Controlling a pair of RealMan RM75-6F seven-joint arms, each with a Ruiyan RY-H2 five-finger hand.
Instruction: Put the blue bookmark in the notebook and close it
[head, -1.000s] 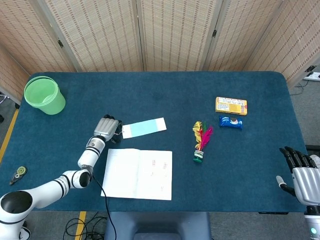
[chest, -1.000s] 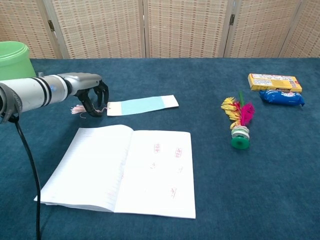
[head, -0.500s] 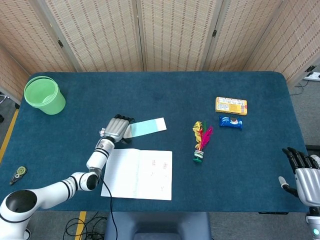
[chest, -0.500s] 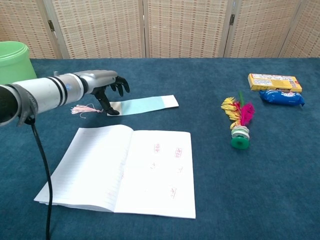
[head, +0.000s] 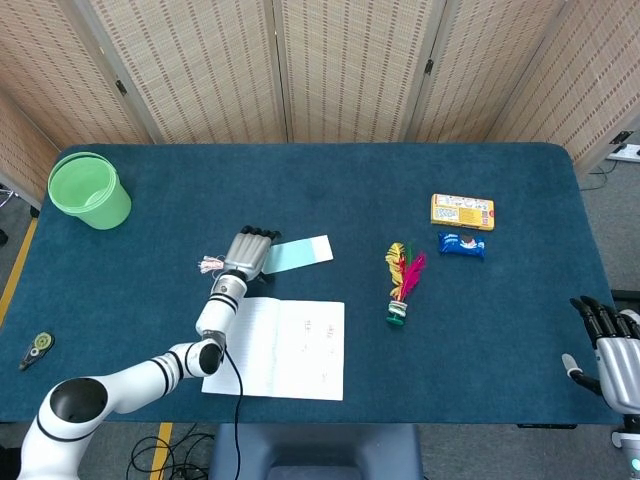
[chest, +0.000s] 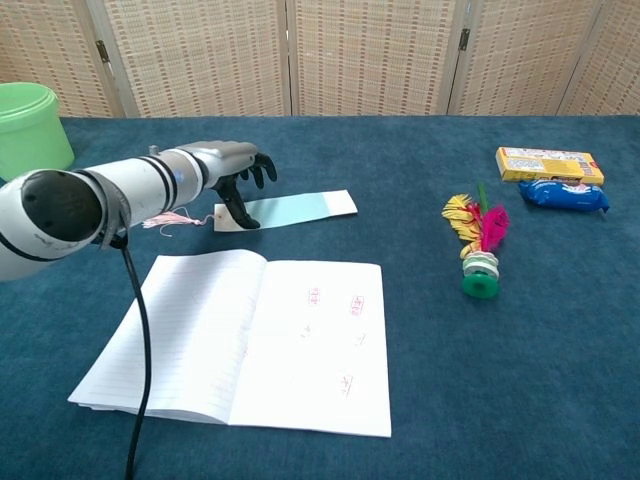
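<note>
Broadly, the blue-covered table (head: 330, 180) bears an open notebook (chest: 250, 340) near its front edge, left of centre. Just beyond it lies the blue bookmark (chest: 290, 209), flat, its pink tassel (chest: 165, 220) trailing left. The left hand (chest: 235, 172) hovers over the bookmark's left end, fingers spread, thumb tip down on it. At far right, the right hand (head: 612, 348) sits with fingers apart, holding nothing.
</note>
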